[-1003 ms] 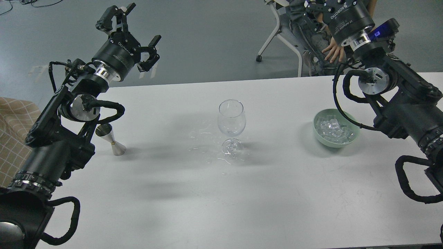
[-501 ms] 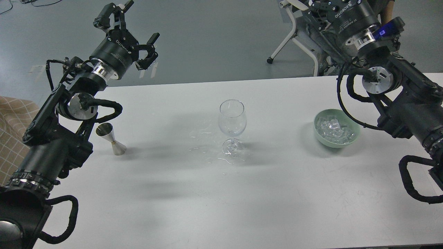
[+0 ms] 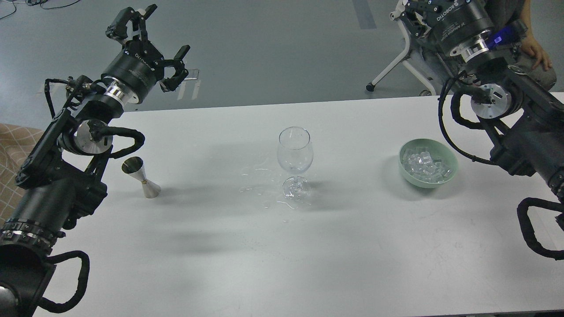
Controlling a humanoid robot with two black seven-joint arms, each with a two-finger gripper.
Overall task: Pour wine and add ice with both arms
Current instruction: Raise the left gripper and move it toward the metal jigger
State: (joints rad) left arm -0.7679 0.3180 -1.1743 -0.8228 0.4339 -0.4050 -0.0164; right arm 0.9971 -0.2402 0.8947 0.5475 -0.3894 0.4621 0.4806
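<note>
Wine glass (image 3: 295, 159) stands upright at the middle of the white table (image 3: 335, 259), and from the head view it looks close to empty, with thin clear wet streaks (image 3: 264, 185) lying on the tabletop beside its foot, to the left. Over on the far left, the left arm (image 3: 66, 176) rises from the bottom corner and reaches up past the table's back edge, and the left gripper (image 3: 147, 33) hangs in the air over the grey floor (image 3: 264, 44) with its fingers (image 3: 180, 52) spread wide, nothing between them. Just below that arm, near the table's left side, a small metal jigger (image 3: 143, 177) stands upright, apart from the arm and well left of the glass. Moving right past the glass, a pale green bowl (image 3: 404, 169) sits on the table holding a heap of ice (image 3: 426, 166), clear glassy cubes piled within its rim. Further right, the right arm (image 3: 524, 141) comes in from the right edge and climbs to the top of the view, where the right gripper (image 3: 416, 11) is cut off by the upper edge, so whether it is spread or closed cannot be told. Behind it stands a white chair frame (image 3: 396, 61) on castors, and a person's hand (image 3: 537, 50) shows at the top right corner.
</note>
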